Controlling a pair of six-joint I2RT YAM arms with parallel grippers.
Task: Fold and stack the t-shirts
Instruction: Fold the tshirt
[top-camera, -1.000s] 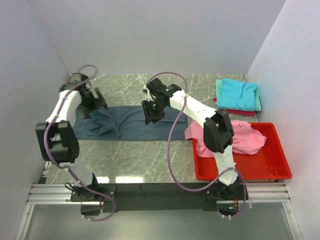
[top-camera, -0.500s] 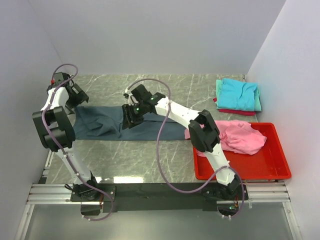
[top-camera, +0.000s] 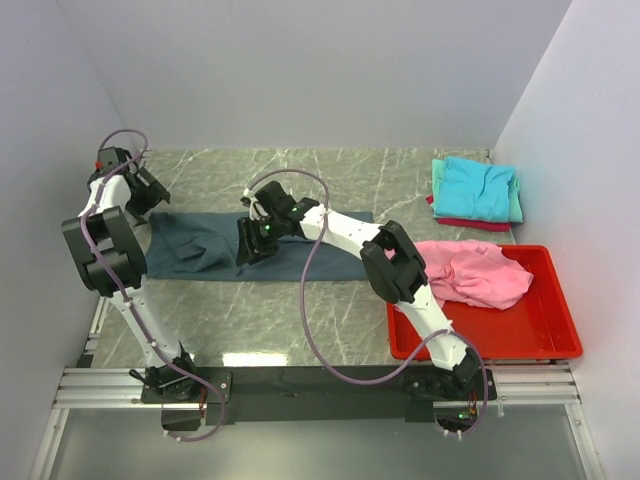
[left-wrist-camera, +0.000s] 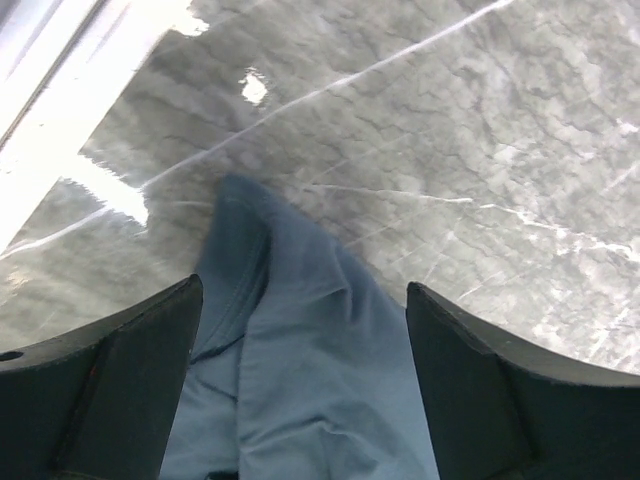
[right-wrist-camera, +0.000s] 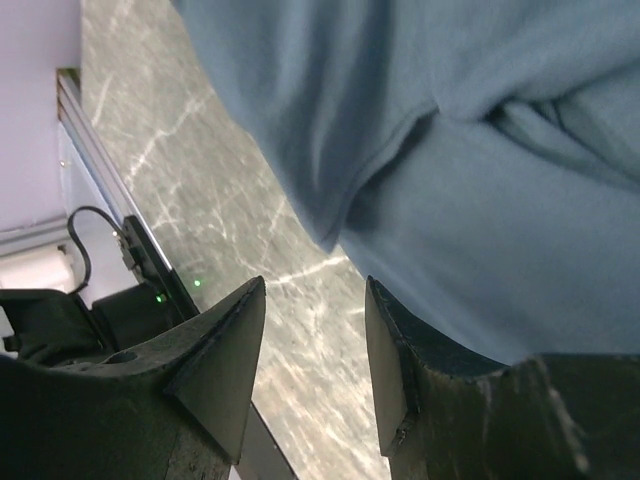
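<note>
**A:** From above, where's the grey tee?
**B:** Spread flat on the desk, left of centre. The left pincer is at its left end and the right pincer over its middle. The pink tee is in the bin, and the folded stack sits upper right.
**A:** Left wrist?
**B:** Jaws wide apart and empty, cloth at lower centre.
**A:** Right wrist?
**B:** Half parted, bare desk in the gap, gripping nothing. Cloth fills the upper right.

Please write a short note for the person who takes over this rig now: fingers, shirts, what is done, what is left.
Left gripper: fingers open over the left end of the slate-blue t-shirt.
Right gripper: open over its middle, holding nothing.
The shirt lies spread out, wrinkled.
Done: folded stack, turquoise on top, far right.
To do: fold this shirt, then the crumpled pink t-shirt in the red bin.
</note>
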